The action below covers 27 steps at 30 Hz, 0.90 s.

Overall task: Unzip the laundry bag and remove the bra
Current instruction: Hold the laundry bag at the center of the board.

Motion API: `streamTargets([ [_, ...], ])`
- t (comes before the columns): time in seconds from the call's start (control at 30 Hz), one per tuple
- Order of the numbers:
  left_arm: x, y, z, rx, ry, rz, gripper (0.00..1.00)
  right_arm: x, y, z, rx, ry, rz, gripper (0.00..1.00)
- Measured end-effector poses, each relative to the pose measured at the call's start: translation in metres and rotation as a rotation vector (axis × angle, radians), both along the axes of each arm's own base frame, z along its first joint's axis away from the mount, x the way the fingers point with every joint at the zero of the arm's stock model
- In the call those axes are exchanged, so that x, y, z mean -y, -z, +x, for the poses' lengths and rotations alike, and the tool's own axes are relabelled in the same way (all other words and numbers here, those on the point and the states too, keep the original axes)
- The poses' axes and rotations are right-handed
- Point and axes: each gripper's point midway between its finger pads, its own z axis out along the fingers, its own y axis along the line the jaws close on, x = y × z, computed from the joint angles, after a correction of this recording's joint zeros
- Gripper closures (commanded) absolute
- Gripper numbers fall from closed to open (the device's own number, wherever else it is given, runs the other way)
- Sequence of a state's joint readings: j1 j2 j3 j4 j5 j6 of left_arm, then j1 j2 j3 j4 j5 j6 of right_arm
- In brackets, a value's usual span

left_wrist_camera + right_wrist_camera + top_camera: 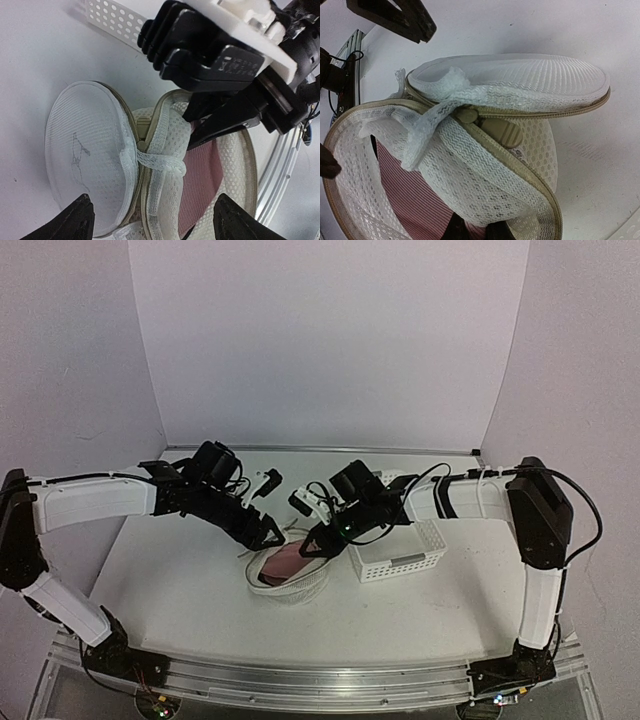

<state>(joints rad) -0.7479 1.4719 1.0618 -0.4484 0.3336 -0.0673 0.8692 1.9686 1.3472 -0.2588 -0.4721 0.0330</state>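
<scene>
Hovering over the laundry bag [290,575] at mid-table [180,580], my left pincer [151,200] is released, fingers spread wide with nothing between them; the bag's round lid [85,155] is flipped aside on its hinge, so the zip looks already undone, its tan pull [502,131] lying at the seam. My right pincer [475,232] is clenched at the bag's rim, though I cannot tell whether it pinches mesh or cloth. The bra [200,185] shows only as a pink striped part inside the open mouth; no yellow is visible. That strip lies just below my left pincer, off toward the side nearer the right arm, its length running across the line between my left fingers. I judge the free left arm better placed to come down on it. The white lattice basket [400,555] stands just beside the bag.
</scene>
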Motion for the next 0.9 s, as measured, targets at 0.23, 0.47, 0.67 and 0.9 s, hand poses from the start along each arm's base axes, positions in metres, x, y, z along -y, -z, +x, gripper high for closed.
streamTargets([
  [0.23, 0.000, 0.024, 0.009, 0.011, -0.026, 0.092, 0.22, -0.001, 0.004, -0.003, -0.019, -0.011, 0.001, 1.00],
  [0.47, 0.001, 0.039, 0.014, -0.004, -0.034, 0.131, 0.58, -0.002, 0.003, -0.005, -0.029, -0.021, 0.010, 1.00],
  [0.67, 0.003, 0.043, 0.016, -0.008, -0.035, 0.141, 1.00, -0.002, 0.003, -0.005, -0.029, -0.022, 0.009, 1.00],
  [0.9, 0.004, 0.031, 0.022, 0.021, -0.046, 0.129, 1.00, 0.001, 0.010, -0.008, -0.023, -0.032, 0.002, 1.00],
])
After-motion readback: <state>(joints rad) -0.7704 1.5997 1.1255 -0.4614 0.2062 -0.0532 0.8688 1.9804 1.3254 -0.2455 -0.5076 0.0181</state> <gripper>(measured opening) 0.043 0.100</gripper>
